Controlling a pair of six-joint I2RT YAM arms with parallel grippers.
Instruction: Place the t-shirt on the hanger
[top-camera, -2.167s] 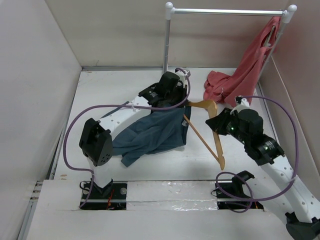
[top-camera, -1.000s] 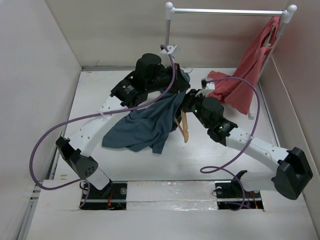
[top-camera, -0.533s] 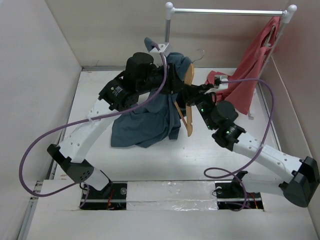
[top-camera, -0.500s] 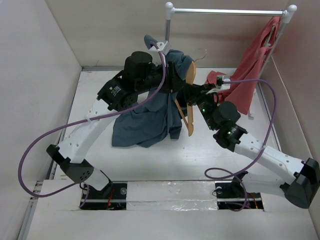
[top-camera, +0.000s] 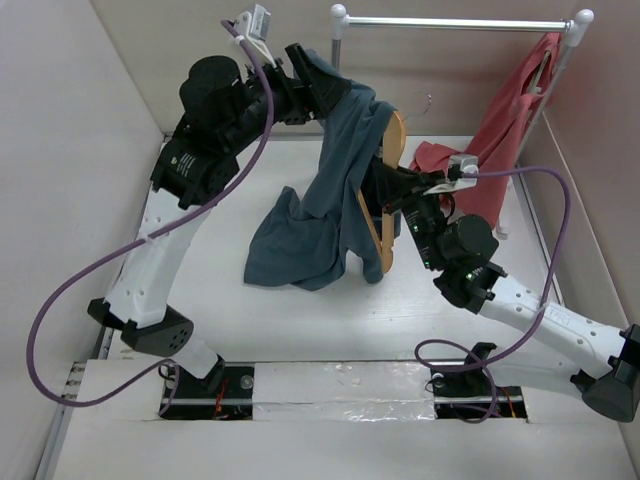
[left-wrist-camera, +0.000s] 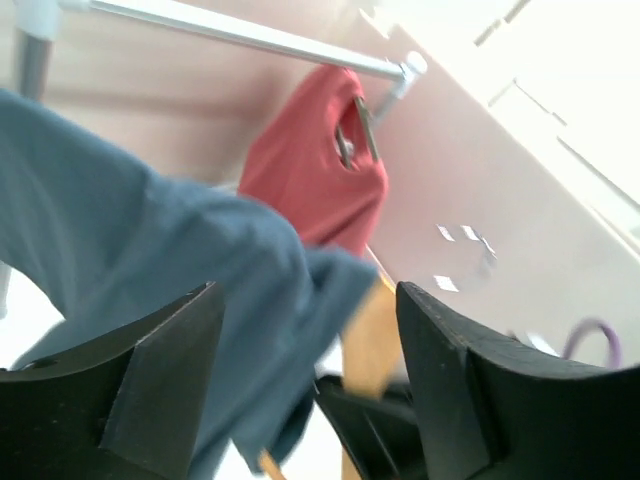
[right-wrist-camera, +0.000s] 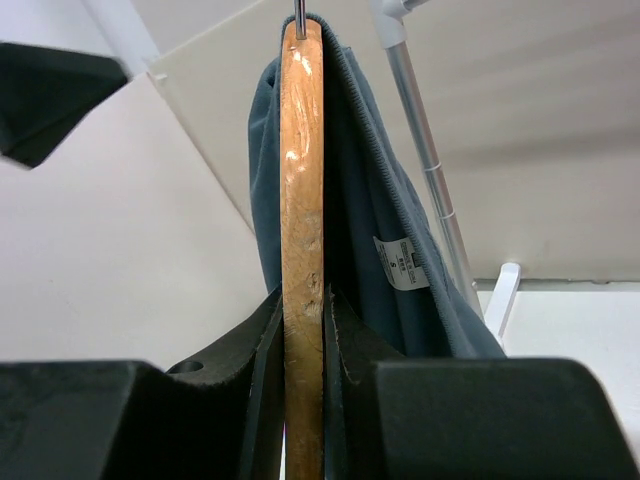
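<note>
**Shirt draped on raised hanger; left jaws parted; slip risk noted.**

The hanger (right-wrist-camera: 302, 200) is held upright and edge-on near centre frame of the overhead view, and its wood is clamped tight by the closed right end effector (right-wrist-camera: 302, 300). The t-shirt (top-camera: 335, 190) is hung over the hanger's top, and its bulk trails down to the surface (top-camera: 300, 320) at centre-left. The left end effector (left-wrist-camera: 305, 300), high at upper left, is seen with jaws wide apart and gripping nothing. Cloth lies across the gap, but contact cannot be confirmed. Most of the fabric is judged to sit on one side, so the shirt could be dragged off by its own weight. It could also be pulled away if the cloth is snagged on a parted finger. The hanger could be twisted in the grip by the uneven load.
</note>
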